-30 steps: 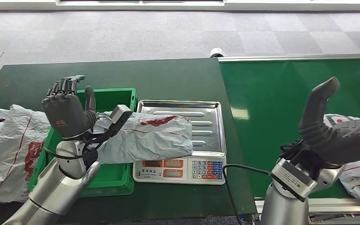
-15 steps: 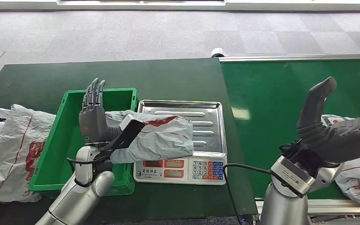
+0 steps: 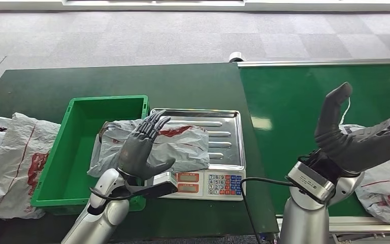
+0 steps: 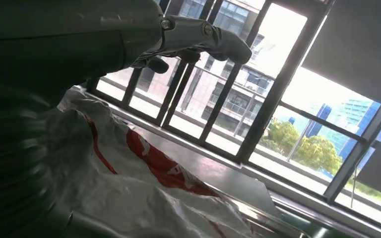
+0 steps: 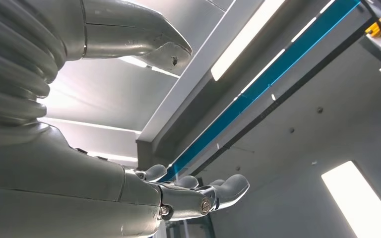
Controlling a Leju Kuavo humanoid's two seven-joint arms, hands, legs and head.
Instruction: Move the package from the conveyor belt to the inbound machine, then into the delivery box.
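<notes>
A grey plastic package (image 3: 183, 147) with red print lies across the steel pan of the weighing scale (image 3: 223, 127), its left end hanging over the green box (image 3: 76, 147). My left hand (image 3: 141, 147) hovers open over the package's left part, fingers spread, holding nothing. The left wrist view shows the package (image 4: 129, 188) close below the fingers (image 4: 198, 37). My right hand (image 3: 358, 140) is raised open above the conveyor belt (image 3: 294, 101), thumb up, empty. In the right wrist view the right hand's fingers (image 5: 203, 191) spread towards the ceiling.
Further grey packages lie at the left of the table (image 3: 10, 152) and on the belt at the right (image 3: 388, 188). The scale's keypad (image 3: 223, 184) faces me. A black cable (image 3: 254, 185) runs down over the table's front edge.
My left hand has swung from above the green box rightwards and down over the package, turning as it went. The right hand has barely shifted.
</notes>
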